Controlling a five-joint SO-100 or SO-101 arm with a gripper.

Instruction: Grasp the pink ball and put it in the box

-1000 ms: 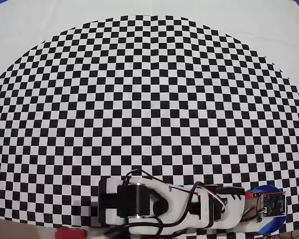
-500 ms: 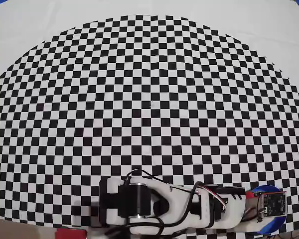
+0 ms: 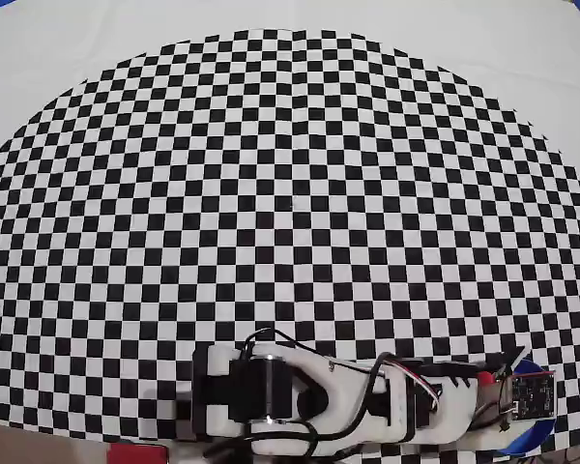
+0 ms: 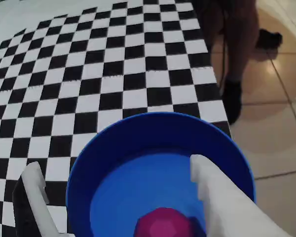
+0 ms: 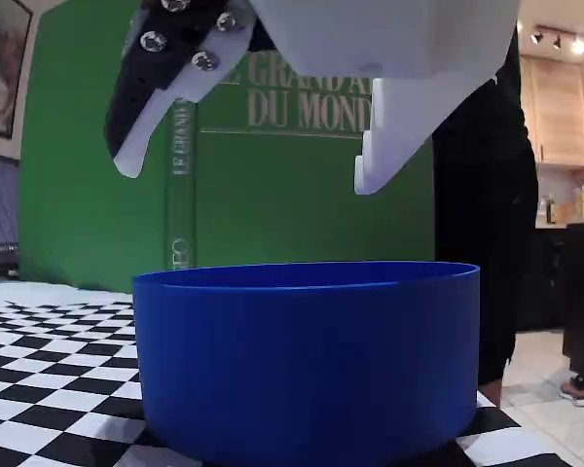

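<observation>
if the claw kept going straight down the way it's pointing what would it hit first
Most likely the pink ball lying inside the box: the open claw hangs directly above the tub, fingers apart. Depth is unclear, so a finger might meet the floor beside the ball instead.

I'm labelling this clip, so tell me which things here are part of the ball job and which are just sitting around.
Part of the job:
- pink ball, lying inside the tub
- blue tub
- hand, open above the tub

Just lying about:
- checkered mat
- green book standing behind the tub
- dark shoe on the tiled floor
</observation>
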